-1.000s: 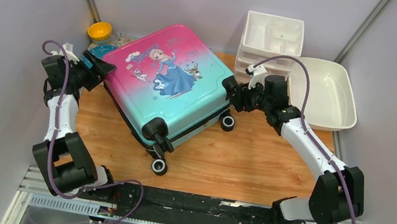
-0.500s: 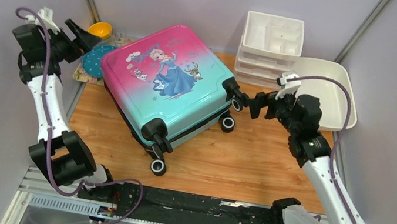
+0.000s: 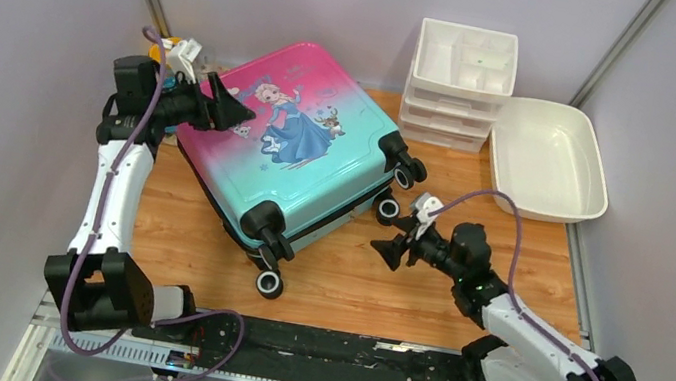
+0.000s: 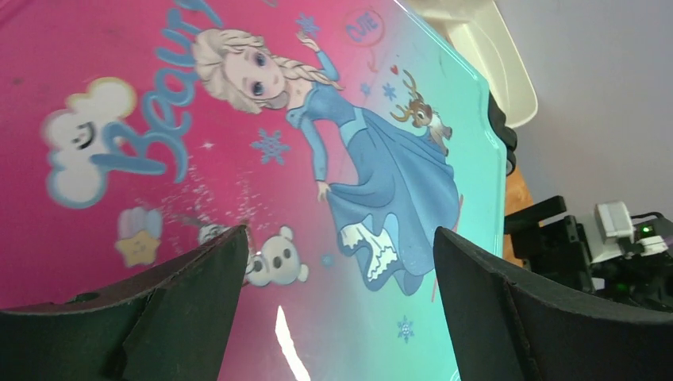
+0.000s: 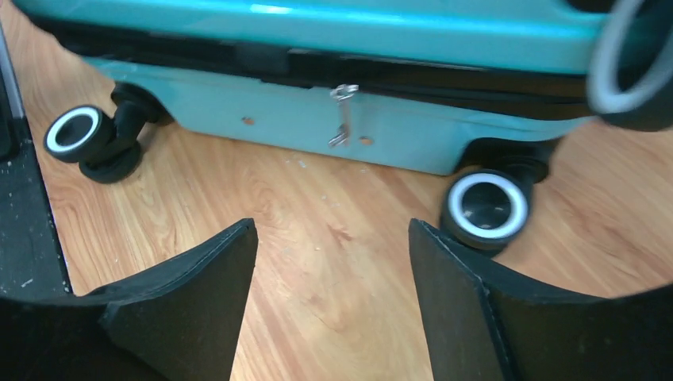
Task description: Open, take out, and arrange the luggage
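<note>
both arms have swung since a second ago: the left gripper (image 3: 230,109) now hangs over the pink end of the luggage (image 3: 304,155), and the right gripper (image 3: 386,250) has dropped low to the table (image 3: 462,280), facing the zip side. both stand spread wide and empty. the luggage lies flat and closed, print up; its shell looks stiff, glossy and too broad to pinch, so the small metal zip pull (image 5: 343,115) seems the place to grip.

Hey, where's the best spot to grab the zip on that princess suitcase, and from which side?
Probably the small metal zip pull, dangling from the black zip line between two wheels on the luggage. It hangs free below the seam, so the right gripper, open and facing it, could come in low and pinch it.
</note>
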